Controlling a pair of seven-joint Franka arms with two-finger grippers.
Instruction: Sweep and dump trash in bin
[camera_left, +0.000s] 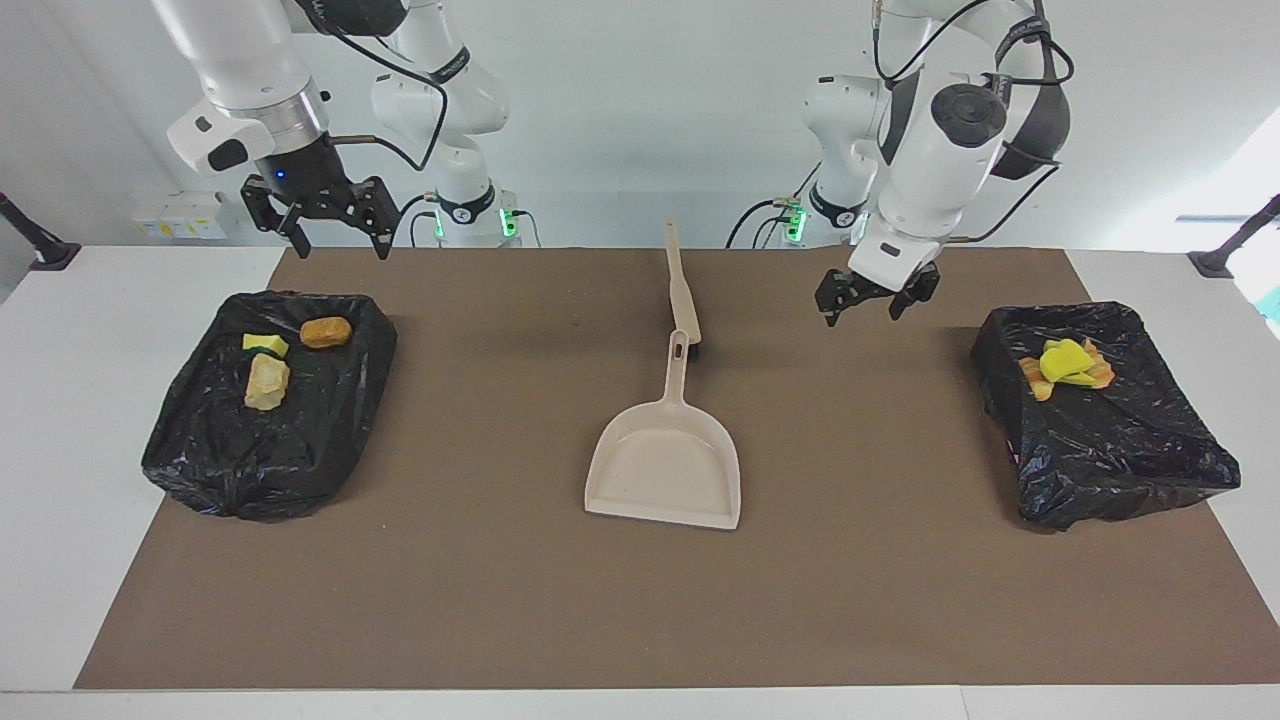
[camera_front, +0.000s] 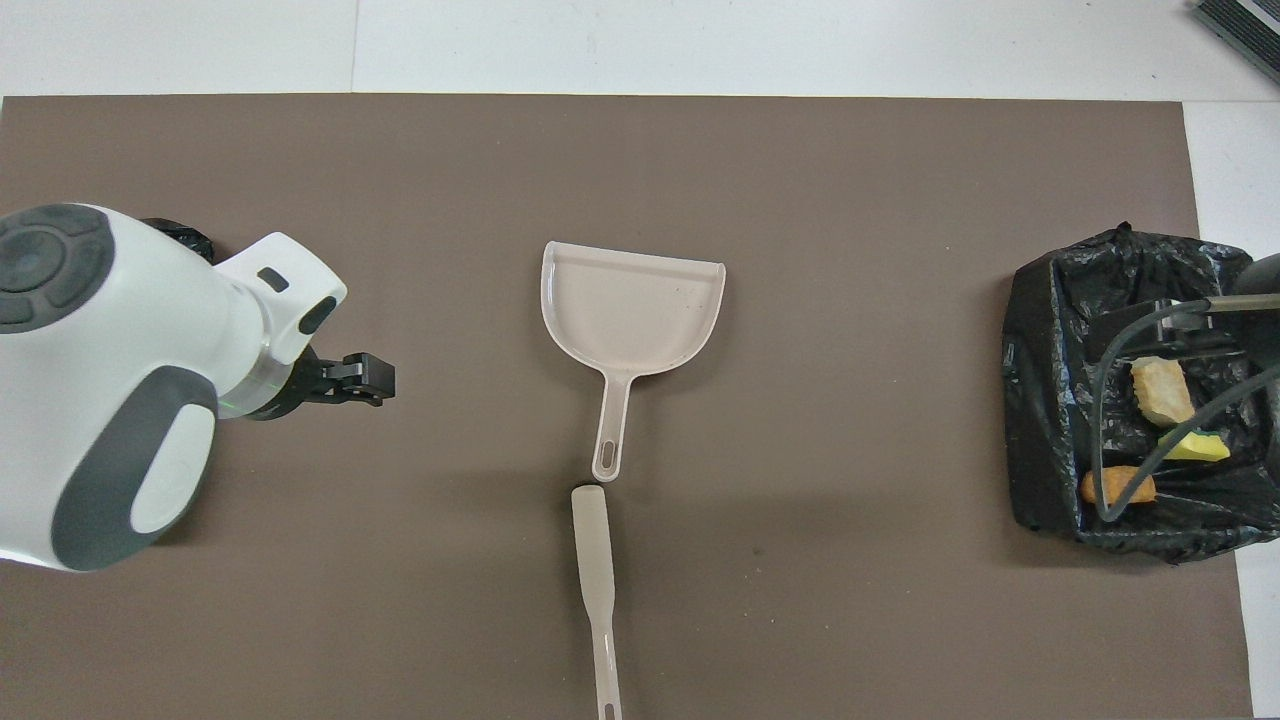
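Seven trash (camera_left: 1066, 364) scraps, directionless heaps.

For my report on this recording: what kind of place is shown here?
Probably a robotics lab test bench: two arms mounted at a white table, a brown mat, and staged props, a beige dustpan and black-lined bins.

You have a white table (camera_left: 60, 420) with a brown mat (camera_left: 500, 600) covering most of its top. On the mat, about midway between the arms' ends, lies a beige dustpan (camera_left: 665, 465), its handle pointing toward the robots. Just nearer to the robots, a beige brush (camera_left: 682, 290) lies in line with that handle, its head at the handle's tip. You also have 2 bins lined with black bags on the mat: 1 bin (camera_left: 270, 440) at the right arm's end, 1 bin (camera_left: 1120, 450) at the left arm's end
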